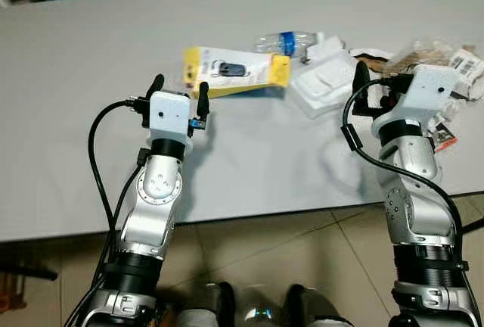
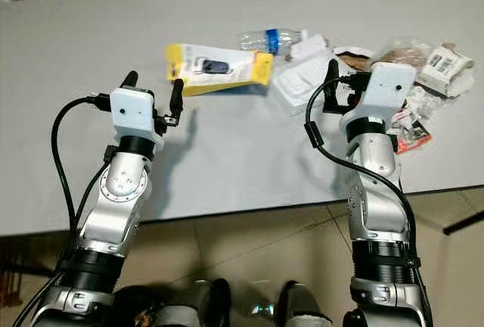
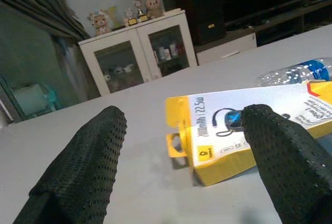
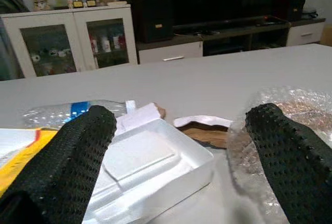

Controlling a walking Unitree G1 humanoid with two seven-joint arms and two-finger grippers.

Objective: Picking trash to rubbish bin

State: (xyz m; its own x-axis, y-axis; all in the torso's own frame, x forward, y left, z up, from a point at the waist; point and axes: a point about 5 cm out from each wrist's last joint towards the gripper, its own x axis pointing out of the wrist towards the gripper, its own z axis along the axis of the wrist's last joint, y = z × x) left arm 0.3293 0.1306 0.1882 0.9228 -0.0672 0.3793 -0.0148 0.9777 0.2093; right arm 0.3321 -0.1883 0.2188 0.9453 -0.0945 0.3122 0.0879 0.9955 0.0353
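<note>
Overhead, both grippers, left [image 1: 179,85] and right [image 1: 374,77], hover with fingers spread above the table [image 1: 91,115], the left one near the yellow box [image 1: 236,71]. Beyond it, the left wrist view shows a white cabinet [image 3: 139,53]; the right wrist view shows bubble wrap [image 4: 290,105].

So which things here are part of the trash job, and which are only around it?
Part of the job:
- yellow package
- plastic bottle
- white foam tray
- bubble wrap and wrappers
- left gripper, fingers open
- right gripper, fingers open

Only around it:
- table
- white cabinet
- dark TV unit
</note>
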